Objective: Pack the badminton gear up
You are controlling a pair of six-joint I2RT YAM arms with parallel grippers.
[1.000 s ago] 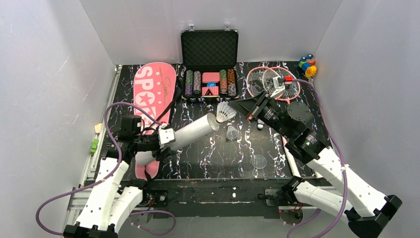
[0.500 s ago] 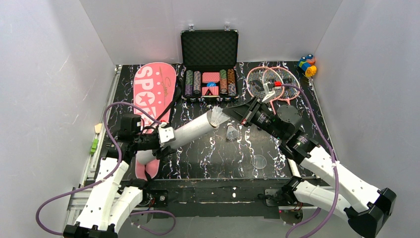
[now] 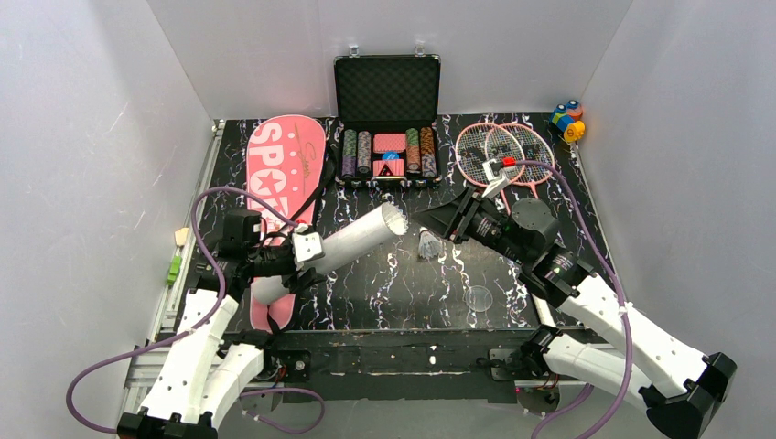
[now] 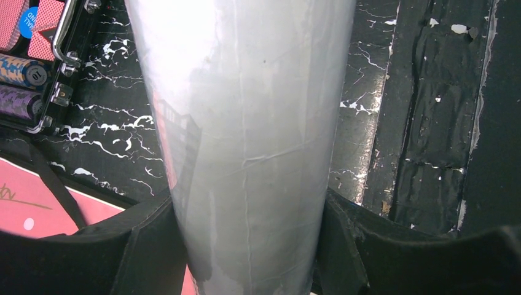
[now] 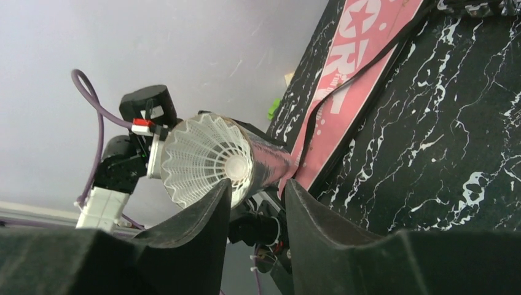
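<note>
Feeding shuttlecock [image 5: 206, 161] into tube [image 3: 352, 242] mouth; clamping tube with left fingers [image 4: 141, 246], with right fingers [image 5: 190, 227] parted. Next, probably: fetch loose shuttlecock [image 3: 429, 245] off desk [image 3: 384, 293], gently.

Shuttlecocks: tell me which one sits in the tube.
The shuttlecock lodged in the tube mouth, facing the right gripper; the other shuttlecock stands loose on the table.

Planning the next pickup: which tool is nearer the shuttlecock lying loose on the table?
Right. The right tool hangs just beyond that shuttlecock, at the open mouth of the tube; the left tool is well off to its left, clamped around the tube.
</note>
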